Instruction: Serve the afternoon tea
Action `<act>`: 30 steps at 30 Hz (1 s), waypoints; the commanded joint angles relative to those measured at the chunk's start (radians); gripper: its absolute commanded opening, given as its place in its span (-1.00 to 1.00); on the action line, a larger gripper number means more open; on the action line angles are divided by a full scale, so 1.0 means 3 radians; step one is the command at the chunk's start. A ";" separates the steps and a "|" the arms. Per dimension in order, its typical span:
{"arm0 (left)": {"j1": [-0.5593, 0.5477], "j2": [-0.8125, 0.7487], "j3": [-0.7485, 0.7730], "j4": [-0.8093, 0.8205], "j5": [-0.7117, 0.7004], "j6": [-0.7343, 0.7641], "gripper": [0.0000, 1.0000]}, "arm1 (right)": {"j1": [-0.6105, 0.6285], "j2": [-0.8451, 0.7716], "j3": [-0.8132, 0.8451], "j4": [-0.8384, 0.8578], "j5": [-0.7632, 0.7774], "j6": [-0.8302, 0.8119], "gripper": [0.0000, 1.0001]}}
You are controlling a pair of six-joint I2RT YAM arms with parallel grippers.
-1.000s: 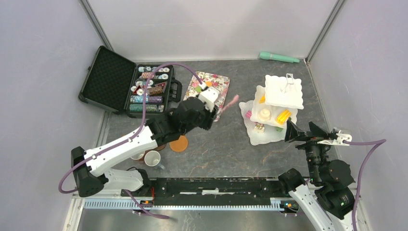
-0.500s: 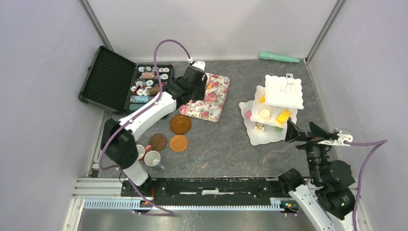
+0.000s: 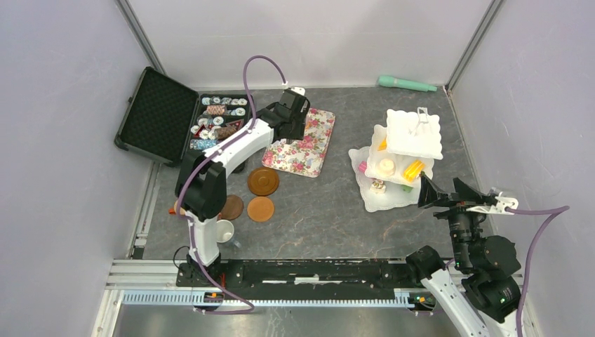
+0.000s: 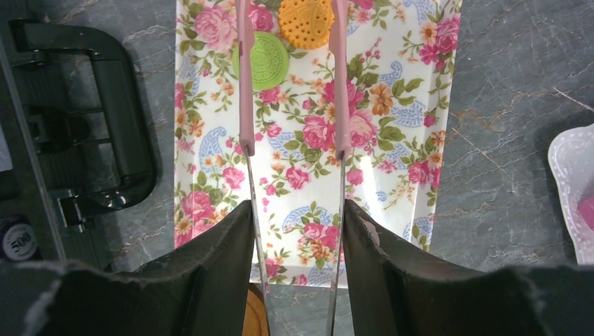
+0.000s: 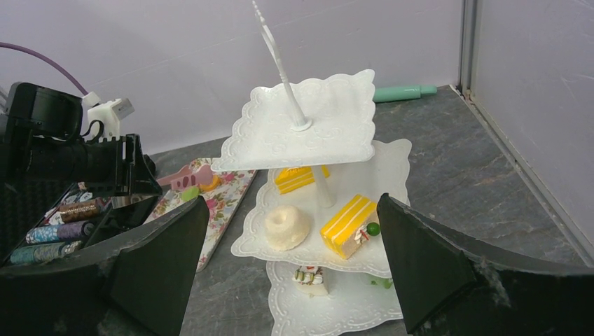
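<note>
Hovering over the floral tray (image 4: 392, 140), my left tool (image 4: 298, 210) pinches pink tongs (image 4: 246, 91), their tips straddling the orange pastry (image 4: 306, 21) beside a green pastry (image 4: 270, 61). Next, I reckon: squeeze, lift, carry to the white stand (image 3: 407, 137). My right tool (image 5: 292, 206) hangs spread and empty

The left arm (image 3: 235, 144) has long white parts and round black joints. The right arm (image 3: 491, 254) is mostly black. A purple cable (image 3: 258, 64) loops from each wrist. Both have dark, wedge-shaped fingers (image 4: 210, 252).
</note>
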 commanded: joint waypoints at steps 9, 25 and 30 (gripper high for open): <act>-0.0013 0.0230 0.0292 0.0083 0.0149 -0.0100 0.01 | 0.0011 -0.0132 0.0121 -0.0006 0.0085 -0.0057 0.96; -0.0038 0.0270 0.0265 0.0014 0.0208 -0.0107 -0.10 | 0.0012 -0.0153 0.0097 -0.0001 0.0070 -0.0032 0.96; -0.0043 0.0273 0.0347 -0.0012 0.0187 -0.0077 -0.33 | 0.0011 -0.0143 0.0162 -0.0030 0.0085 -0.0054 0.96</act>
